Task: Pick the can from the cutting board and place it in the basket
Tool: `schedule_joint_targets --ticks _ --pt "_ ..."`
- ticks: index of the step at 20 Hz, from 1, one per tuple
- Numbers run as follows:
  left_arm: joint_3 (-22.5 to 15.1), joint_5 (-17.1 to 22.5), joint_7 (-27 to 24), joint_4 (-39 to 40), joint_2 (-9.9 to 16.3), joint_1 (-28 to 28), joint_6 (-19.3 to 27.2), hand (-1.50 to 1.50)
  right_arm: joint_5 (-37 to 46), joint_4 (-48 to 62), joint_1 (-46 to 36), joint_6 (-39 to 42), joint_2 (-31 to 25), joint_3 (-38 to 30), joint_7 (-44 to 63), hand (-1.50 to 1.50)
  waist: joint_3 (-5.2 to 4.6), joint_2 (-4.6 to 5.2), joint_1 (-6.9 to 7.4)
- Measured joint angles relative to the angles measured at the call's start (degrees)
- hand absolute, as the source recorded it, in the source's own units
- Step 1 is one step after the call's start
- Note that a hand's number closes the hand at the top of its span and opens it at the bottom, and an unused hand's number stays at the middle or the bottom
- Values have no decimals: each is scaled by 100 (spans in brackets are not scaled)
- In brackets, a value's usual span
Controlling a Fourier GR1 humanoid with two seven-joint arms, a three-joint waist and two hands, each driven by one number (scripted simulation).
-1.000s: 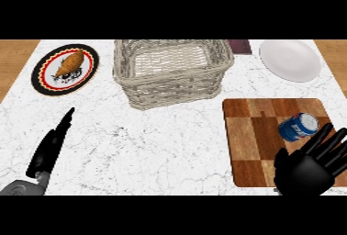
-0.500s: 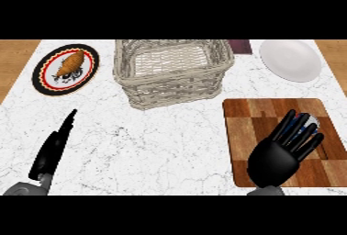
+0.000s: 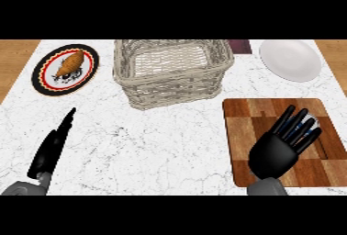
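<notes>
Step in hand: grasp approach, can not yet secured. Right hand (image 3: 277, 153) is over the cutting board (image 3: 252, 114) at lower right of the frame, fingers straight and spread, pointing up-right. The can (image 3: 311, 124) is on the board, mostly hidden under the fingertips; only a blue/silver sliver shows between them. Contact btwn fingers and can: cannot tell. Nothing is pinched or enclosed. Left hand (image 3: 49, 149) rests at lower left, fingers straight and together, pointing up, on or just above the bench (image 3: 169, 137). Basket (image 3: 173, 71) sits at upper centre, well apart from the board, opening up, interior w/o contents visible. Also on the bench: patterned plate (image 3: 66, 69) upper left, white plate (image 3: 291, 59) upper right. Next move, as judged: curl fingers and thumb round the can, lift clear of the board, carry up-left over the basket rim, then release.
</notes>
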Motion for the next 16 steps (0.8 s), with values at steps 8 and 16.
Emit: schedule_joint_targets --ticks 8,16 --pt "68 -113 92 -23 -68 -34 2 0 -83 252 -46 -217 55 -343 -46 -150 -19 -24 -20" --pt "183 -143 73 -96 -71 49 -113 0 -158 338 -145 -396 55 -698 -60 -150 -37 -47 -22"
